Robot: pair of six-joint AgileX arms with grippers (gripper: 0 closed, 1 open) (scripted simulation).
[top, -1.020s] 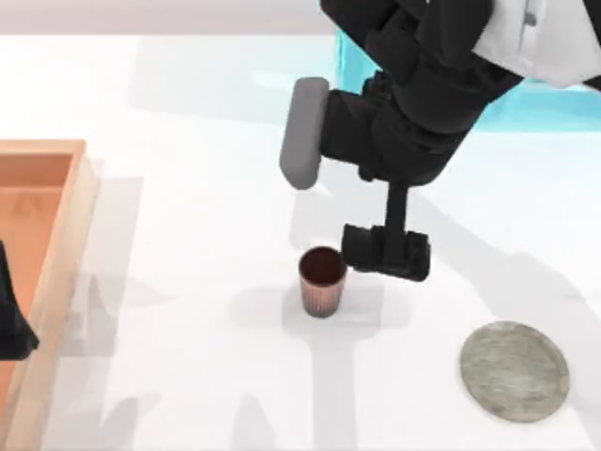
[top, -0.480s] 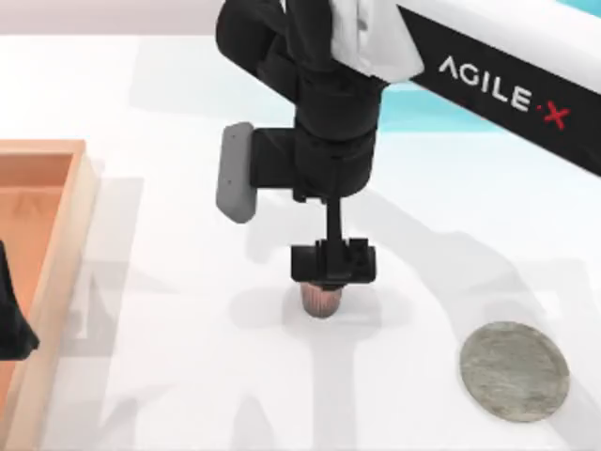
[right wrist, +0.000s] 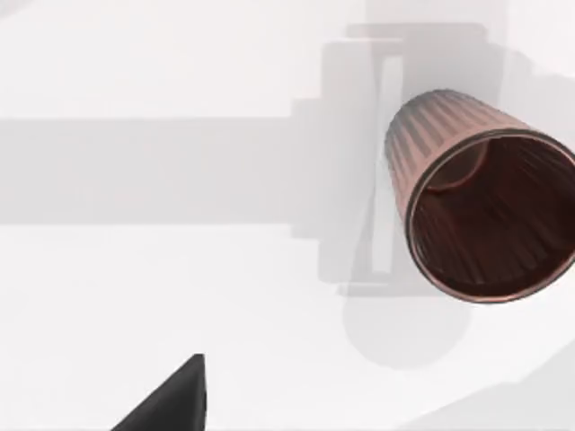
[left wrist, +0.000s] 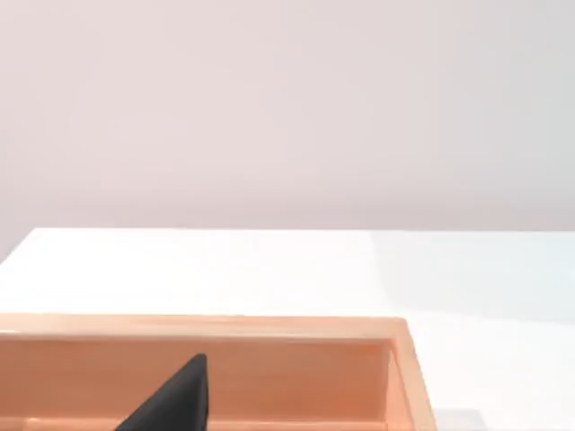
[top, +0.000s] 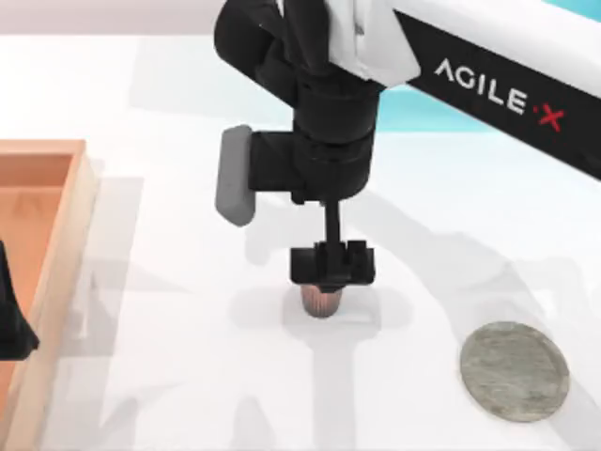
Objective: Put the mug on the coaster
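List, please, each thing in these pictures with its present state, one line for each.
mug: upright on the table, empty, apart from the coaster.
coaster: flat on the table, nothing on it.
right gripper: directly over the mug.
left gripper: parked over the wooden tray.
wooden tray: at the table's left edge.

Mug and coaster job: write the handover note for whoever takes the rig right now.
Right gripper: directly over the mug at mid-table, still well above it; whether its jaws have closed cannot be told.
Left arm: parked at the table's left edge, over the wooden tray.
Mug: upright on the table, nothing inside in the right wrist view.
Coaster: bare, toward the table's right, nearer the front edge than the mug.
Done: approach to the mug.
Left: lower to the mug, close on it, lift, carry right, set the mug on the coaster.
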